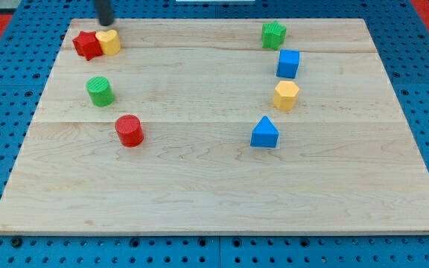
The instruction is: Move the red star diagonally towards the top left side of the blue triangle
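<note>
The red star (86,45) lies at the board's top left, touching a yellow heart-shaped block (109,42) on its right. The blue triangle (264,133) lies right of the board's middle, far from the star. My tip (106,23) comes down from the view's top edge and sits just above the yellow block, a little up and right of the red star. I cannot tell whether it touches the yellow block.
A green cylinder (99,91) and a red cylinder (129,130) lie at the left. A green star-like block (274,34), a blue cube (288,64) and a yellow hexagon (285,95) stand in a column above the blue triangle. The wooden board (199,186) rests on a blue pegboard.
</note>
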You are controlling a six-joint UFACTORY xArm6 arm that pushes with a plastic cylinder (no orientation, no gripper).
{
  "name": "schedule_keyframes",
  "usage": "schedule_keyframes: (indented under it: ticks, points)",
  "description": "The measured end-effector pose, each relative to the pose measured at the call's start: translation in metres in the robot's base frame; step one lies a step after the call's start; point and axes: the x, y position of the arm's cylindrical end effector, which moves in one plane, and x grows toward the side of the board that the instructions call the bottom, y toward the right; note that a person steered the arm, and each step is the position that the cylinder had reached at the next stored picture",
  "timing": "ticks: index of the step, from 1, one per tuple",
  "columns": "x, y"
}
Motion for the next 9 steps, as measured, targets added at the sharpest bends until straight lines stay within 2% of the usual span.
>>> schedule_keyframes:
  ticks: [1,3,4,9]
  points:
    - [0.034,-0.039]
    - [0.123,0.071]
    - [0.138,0.072]
    - [0.139,0.083]
